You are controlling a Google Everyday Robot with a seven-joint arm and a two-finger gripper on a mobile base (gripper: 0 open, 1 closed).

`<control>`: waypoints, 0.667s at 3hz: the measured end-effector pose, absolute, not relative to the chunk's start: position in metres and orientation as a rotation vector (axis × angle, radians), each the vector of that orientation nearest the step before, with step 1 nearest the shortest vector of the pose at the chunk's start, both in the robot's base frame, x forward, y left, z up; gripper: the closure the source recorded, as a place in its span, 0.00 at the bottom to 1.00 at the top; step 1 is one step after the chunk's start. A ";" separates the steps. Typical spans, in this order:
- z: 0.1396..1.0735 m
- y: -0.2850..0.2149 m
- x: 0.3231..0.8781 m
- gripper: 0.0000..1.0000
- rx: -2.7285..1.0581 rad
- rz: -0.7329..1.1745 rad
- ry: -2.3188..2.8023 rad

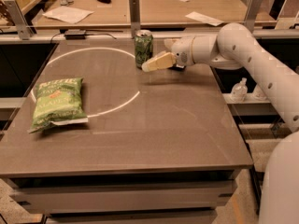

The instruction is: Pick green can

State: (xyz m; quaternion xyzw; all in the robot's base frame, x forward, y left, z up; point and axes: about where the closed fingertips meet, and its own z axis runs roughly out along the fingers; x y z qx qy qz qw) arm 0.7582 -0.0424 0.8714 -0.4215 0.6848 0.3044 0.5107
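The green can point(143, 47) stands upright at the far middle of the table point(154, 125), just inside the far right arc of a white circle point(119, 106) marked on the top. My gripper point(149, 66) reaches in from the right on the white arm point(243, 50). Its pale tip lies low at the can's right side, at or very near the can's base. I cannot tell whether it touches the can. The can stands on the table, not lifted.
A flat green chip bag point(57, 101) lies at the table's left side. A small dark thing point(177, 68) lies under the gripper's wrist. A rail with metal posts point(134, 10) runs behind the table, with a second desk holding papers beyond it.
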 end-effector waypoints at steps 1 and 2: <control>0.867 -0.027 0.761 0.00 -1.026 0.753 1.641; 0.864 -0.016 0.769 0.00 -1.027 0.772 1.634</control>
